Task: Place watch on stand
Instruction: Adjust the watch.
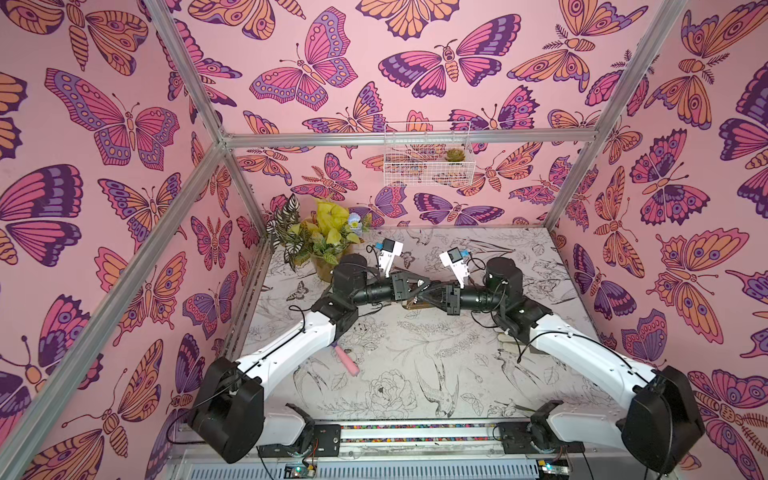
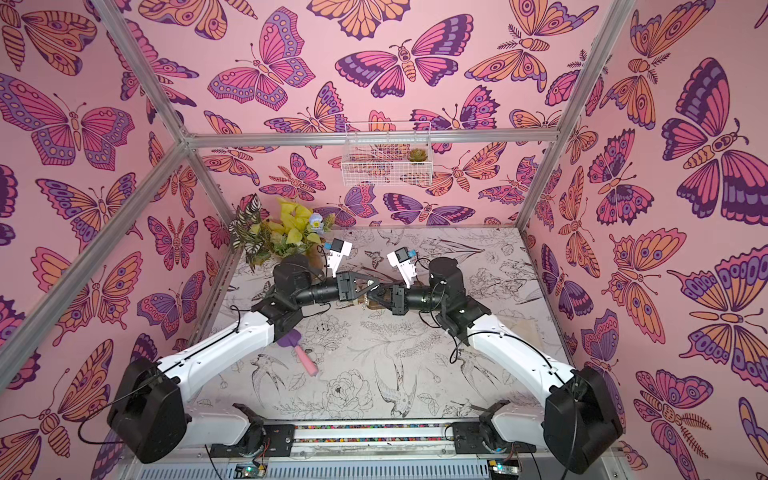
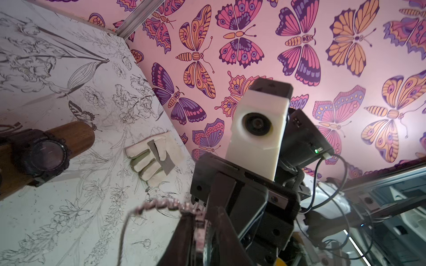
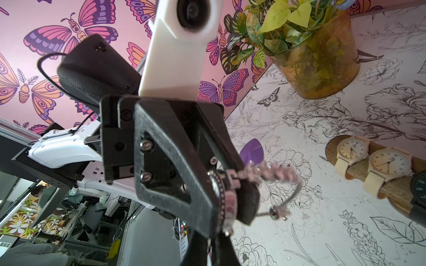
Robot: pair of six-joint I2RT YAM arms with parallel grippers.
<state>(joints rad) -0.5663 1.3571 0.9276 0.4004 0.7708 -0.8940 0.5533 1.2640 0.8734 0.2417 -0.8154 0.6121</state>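
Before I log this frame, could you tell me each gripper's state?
Left gripper: around the pink watch, grip unclear.
Right gripper: shut on the pink watch.

**Three watches on the stand, one at the pincer**

A black watch (image 3: 47, 156) wraps the wooden stand (image 3: 76, 135) near its rounded end. Just past that end a cream glove (image 3: 152, 159) lies on the worktop (image 3: 69, 218). Farther from the stand, a blurred pink watch (image 3: 161, 203) hangs at the right pincer (image 3: 207, 218).

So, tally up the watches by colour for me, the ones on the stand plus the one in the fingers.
cream watches: 2
black watch: 1
pink bracelet watch: 1
Total: 4 in view
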